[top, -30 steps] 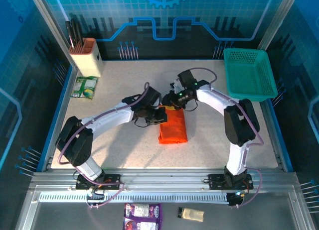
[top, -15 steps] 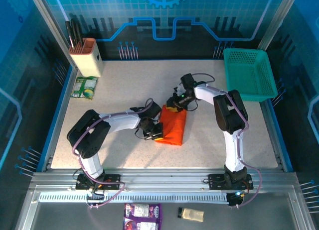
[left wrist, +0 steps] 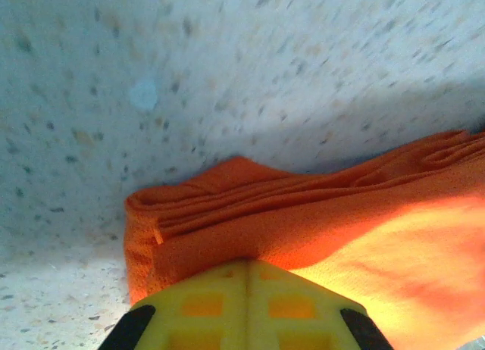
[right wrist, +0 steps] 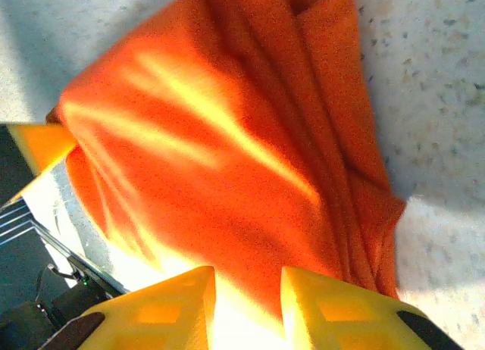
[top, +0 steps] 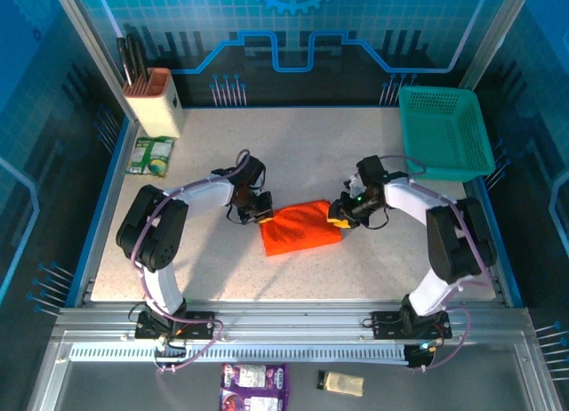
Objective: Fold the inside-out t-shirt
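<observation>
In the top view, a beige knife block (top: 153,101) with dark handles stands at about 10 o'clock on the speckled table (top: 222,269). A green packet (top: 150,155) lies just toward 6 o'clock from it.

The left gripper (top: 260,217) sits at the 9 o'clock end of the inside-out t-shirt (top: 302,228). In the left wrist view its yellow fingers (left wrist: 204,308) are pressed together, the claw closed (left wrist: 246,268). The tips lie against the layered edge of the orange cloth (left wrist: 303,221). I cannot tell whether any cloth is caught between them.

The shirt is a compact folded bundle near the table's centre, lying flat with its long side tilted slightly up toward 3 o'clock.

The right gripper (top: 339,217) meets the shirt's 3 o'clock end. In the right wrist view its two yellow fingers (right wrist: 170,308) stand a little apart with the cloth's edge (right wrist: 227,160) running between them, but this claw (right wrist: 246,278) is not yet gripping the shirt.

A teal mesh basket (top: 443,133) rests at 2 o'clock, well apart from the shirt.
</observation>
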Tool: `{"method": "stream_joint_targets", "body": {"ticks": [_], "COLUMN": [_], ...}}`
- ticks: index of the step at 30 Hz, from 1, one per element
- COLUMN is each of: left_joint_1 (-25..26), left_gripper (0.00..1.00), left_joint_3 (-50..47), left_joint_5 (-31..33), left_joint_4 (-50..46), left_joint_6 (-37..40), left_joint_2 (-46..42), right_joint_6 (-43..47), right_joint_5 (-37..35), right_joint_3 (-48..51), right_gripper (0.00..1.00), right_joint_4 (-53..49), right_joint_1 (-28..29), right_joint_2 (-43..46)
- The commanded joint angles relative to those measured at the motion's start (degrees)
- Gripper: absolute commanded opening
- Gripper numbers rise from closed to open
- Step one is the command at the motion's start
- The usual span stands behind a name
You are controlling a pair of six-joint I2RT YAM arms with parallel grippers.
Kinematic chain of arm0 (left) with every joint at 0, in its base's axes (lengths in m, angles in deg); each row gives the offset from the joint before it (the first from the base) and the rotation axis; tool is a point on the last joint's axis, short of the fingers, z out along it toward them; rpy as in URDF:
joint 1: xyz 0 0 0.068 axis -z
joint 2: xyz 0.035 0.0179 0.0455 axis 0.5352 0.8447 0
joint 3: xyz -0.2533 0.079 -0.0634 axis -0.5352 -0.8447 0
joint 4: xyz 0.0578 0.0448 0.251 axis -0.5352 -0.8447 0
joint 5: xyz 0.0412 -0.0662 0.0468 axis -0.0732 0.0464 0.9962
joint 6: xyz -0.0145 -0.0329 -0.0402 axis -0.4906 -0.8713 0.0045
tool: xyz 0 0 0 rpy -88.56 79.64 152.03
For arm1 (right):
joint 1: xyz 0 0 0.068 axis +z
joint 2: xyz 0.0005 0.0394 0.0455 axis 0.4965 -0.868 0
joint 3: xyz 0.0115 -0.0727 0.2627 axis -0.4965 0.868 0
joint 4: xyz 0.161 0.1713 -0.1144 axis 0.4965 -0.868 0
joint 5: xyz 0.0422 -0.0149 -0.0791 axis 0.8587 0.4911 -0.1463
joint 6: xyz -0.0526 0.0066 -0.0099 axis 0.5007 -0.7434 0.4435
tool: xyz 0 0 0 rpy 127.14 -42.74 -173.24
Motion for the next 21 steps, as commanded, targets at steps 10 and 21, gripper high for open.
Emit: {"method": "stream_joint_targets", "body": {"ticks": [10,21], "left_joint_1": [10.1,9.4], "left_gripper": [0.06,0.05], "left_joint_3": [1.2,-3.0], "left_joint_5": [-3.4,4.4], "left_joint_4": [-5.2,-6.1], "left_joint_6": [0.0,2.0], "left_joint_2": [-2.3,-0.7], "right_joint_6": [6.0,4.0], "right_joint_5": [2.0,-6.9], "right_joint_3": [-5.3,0.5], "right_gripper": [0.3,0.28], "right_joint_4": [-3.0,-4.4], "right_joint_1": [8.1,6.1], "right_joint_2": [-5.9,-5.3]}}
